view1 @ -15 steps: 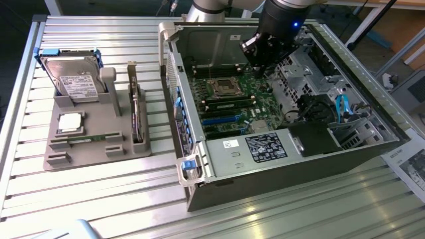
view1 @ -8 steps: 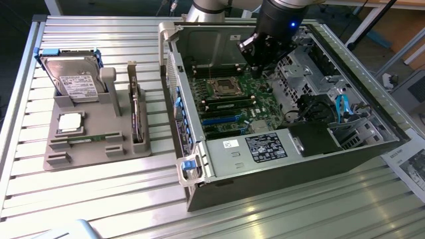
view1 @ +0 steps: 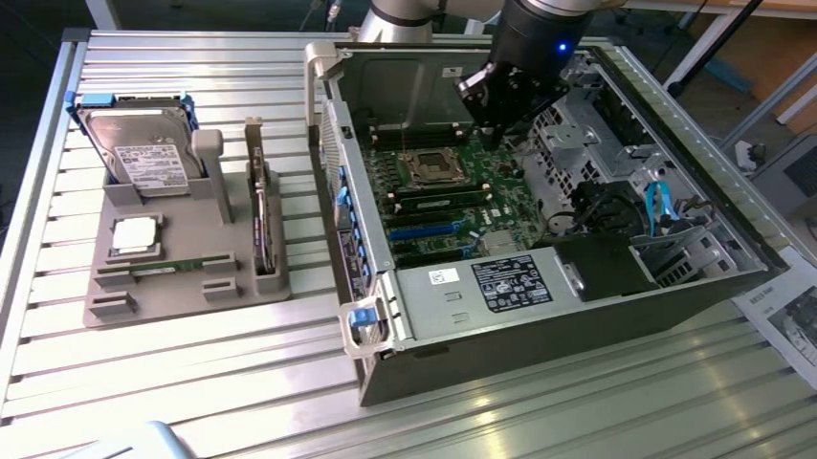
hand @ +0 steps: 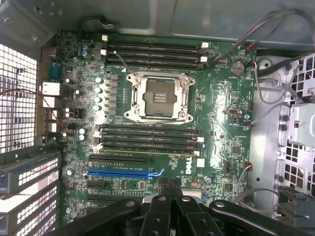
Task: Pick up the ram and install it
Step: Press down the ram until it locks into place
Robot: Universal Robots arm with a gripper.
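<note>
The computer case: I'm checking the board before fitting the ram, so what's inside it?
Inside the case lie the green motherboard, an empty processor socket and memory slots. The shut end effector is over the board's far right corner in the outside view.

The arm has a pale grey, rounded tube section near its upper end, joined to a broad black cylindrical wrist housing with a smooth matte skin. A small blue light glows on the side of that housing. Below it sits the gripper, all black, built of angular linkage bars. In the wrist view the gripper shows black jointed bars with round pivot pins and two narrow jaws pressed together.
</note>
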